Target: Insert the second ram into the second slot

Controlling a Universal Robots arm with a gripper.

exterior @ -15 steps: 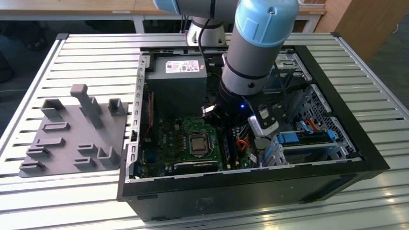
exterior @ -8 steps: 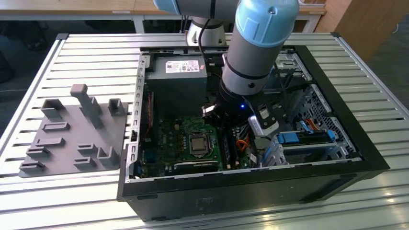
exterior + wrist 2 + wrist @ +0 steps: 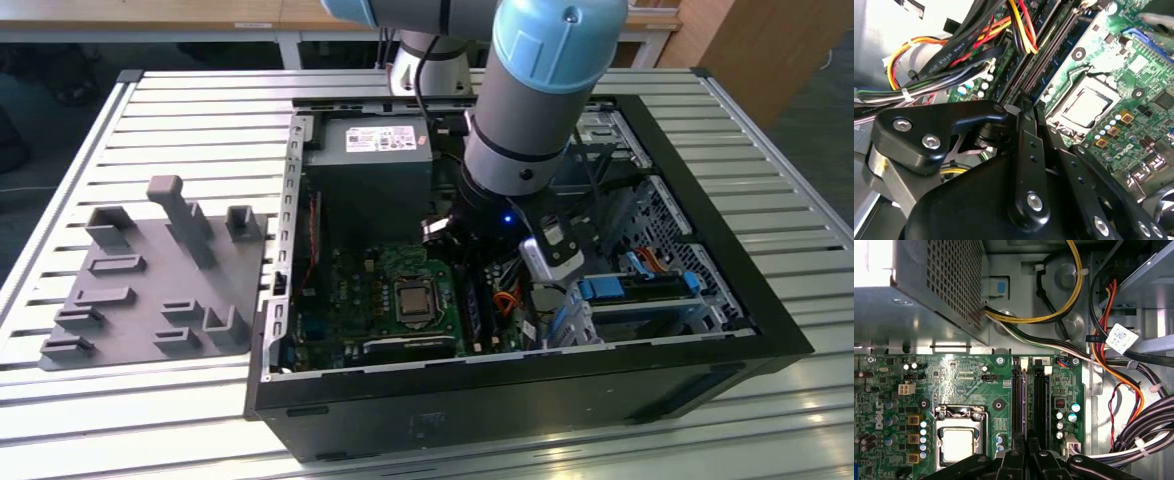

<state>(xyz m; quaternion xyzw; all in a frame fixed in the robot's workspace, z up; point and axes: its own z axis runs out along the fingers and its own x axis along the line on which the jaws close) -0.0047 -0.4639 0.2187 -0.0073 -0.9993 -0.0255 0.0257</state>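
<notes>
My gripper point(image 3: 470, 265) reaches down inside the open computer case, over the green motherboard point(image 3: 360, 300). In the first wrist view its black fingers point(image 3: 1013, 460) close in on a thin dark stick seen edge-on, the second ram point(image 3: 1025, 405). The stick stands along the memory slot point(image 3: 1018, 400) nearer the processor socket point(image 3: 959, 442). How deep it sits I cannot tell. The neighbouring slot point(image 3: 1040, 400) already holds a memory stick. In the second wrist view the gripper point(image 3: 1026, 102) meets right at the near end of the two long dark slots point(image 3: 1051, 50).
The grey power supply point(image 3: 367, 150) sits close behind the slots. Cable bundles point(image 3: 1134, 390) run beside them. Blue drive brackets point(image 3: 627, 290) fill the case's side toward the exterior view's right. A grey fixture plate point(image 3: 147, 290) lies on the slatted table point(image 3: 80, 160).
</notes>
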